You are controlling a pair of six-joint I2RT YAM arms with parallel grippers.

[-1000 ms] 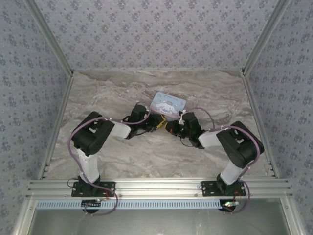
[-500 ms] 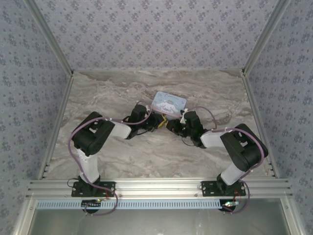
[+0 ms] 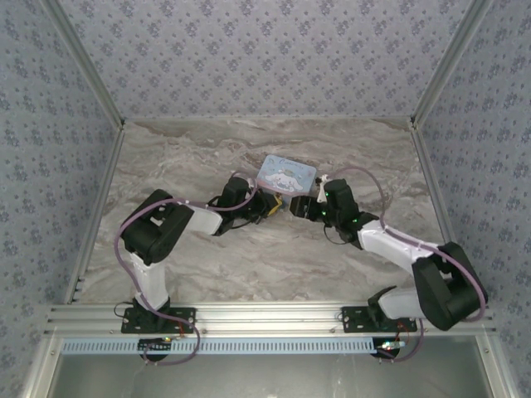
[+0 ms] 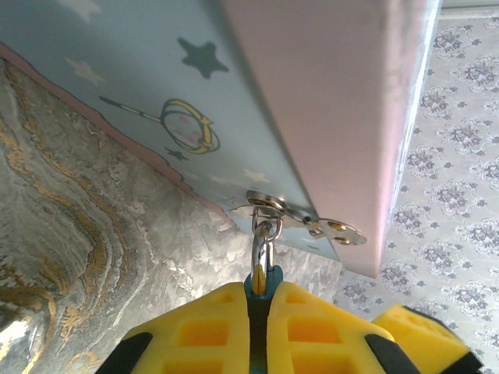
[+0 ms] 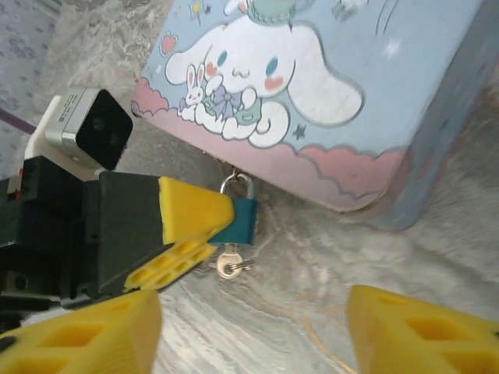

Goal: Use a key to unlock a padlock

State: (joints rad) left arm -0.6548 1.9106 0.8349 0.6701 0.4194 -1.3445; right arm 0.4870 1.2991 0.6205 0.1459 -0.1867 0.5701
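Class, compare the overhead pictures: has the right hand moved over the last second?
Yes. The right hand has drawn back rightward, from under the tin's near edge to beside its right corner.

Black-and-white arms (image 3: 202, 220), lilac cables (image 3: 370, 175), yellow fingertips (image 4: 209, 331).

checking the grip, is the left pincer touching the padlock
Touching. The left wrist view shows the left pincer shut on the padlock, its teal body pinched between both yellow fingers.
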